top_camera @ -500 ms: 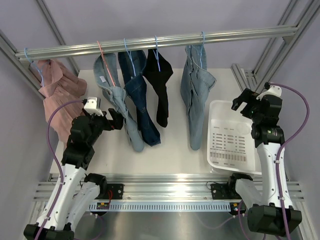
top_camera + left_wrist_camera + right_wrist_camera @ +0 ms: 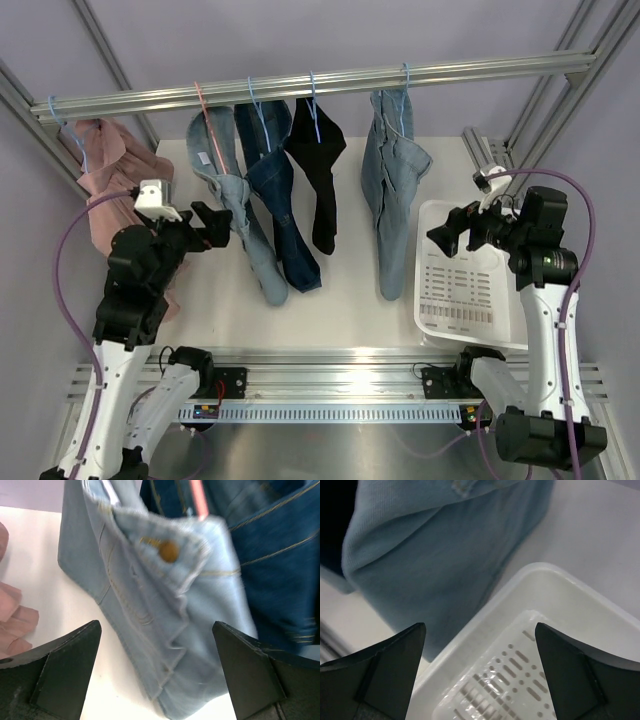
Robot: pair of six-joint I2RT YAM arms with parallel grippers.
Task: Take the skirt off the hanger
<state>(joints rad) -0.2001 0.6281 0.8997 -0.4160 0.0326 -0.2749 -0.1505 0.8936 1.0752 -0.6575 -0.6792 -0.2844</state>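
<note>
Out at the left end of the rail (image 2: 320, 80) hangs the pink skirt (image 2: 105, 175), waist up on a blue hanger (image 2: 54, 108). Its ruffles drop straight down, so its long axis runs from the rail toward the table (image 2: 340, 300), and the left arm covers its lower edge. A short stretch of bare rail separates it from the pale jeans (image 2: 235, 200) on a pink hanger (image 2: 205, 125). Further right along the rail come dark jeans (image 2: 280, 190), black trousers (image 2: 320, 170) and faded jeans (image 2: 395, 190), the first three packed close. Below the rail, the table shows bare between the hems and the near edge, so that is the open room. The left gripper (image 2: 218, 226) sits below the rail between skirt and pale jeans, its jaws spread wide with nothing between them. Its wrist view has the left gripper (image 2: 156, 630) facing the pale jeans (image 2: 150, 595), their brass button (image 2: 168, 551) dead ahead. The skirt (image 2: 12, 620) is only a sliver at the left edge, apart from the fingers. Under the right end of the rail, the right gripper (image 2: 450, 228) hovers over the white basket (image 2: 420, 300), fully parted and carrying nothing. From the wrist, the right gripper (image 2: 480, 630) looks down on the basket rim (image 2: 540, 580), with the faded jeans (image 2: 435, 545) just beside it.
</note>
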